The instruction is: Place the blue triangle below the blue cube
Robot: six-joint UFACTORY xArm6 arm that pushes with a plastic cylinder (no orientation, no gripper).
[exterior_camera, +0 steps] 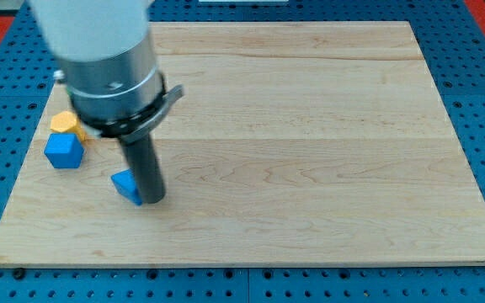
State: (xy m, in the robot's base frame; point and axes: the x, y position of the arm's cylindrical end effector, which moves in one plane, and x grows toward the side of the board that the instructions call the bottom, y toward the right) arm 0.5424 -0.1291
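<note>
The blue triangle (126, 184) lies near the board's left edge, at about four o'clock from the blue cube (64, 151) and a little apart from it. The rod's tip (150, 200) stands against the triangle's right side, apparently touching it; there are no jaws to open or close, only a blunt end that pushes.

The triangle looks like a small, light, rigid painted block that should slide easily on the smooth wood (310, 151). Being a wedge with slanted faces, it will probably twist or slip off the tip unless the push goes squarely through the middle of a flat side. From the right face, a push toward nine o'clock would carry it under the cube.

The cube is crisp-edged and matt blue. A yellow block (66, 124), its shape partly hidden, sits just at the cube's twelve o'clock, near the arm's grey housing (112, 67).
</note>
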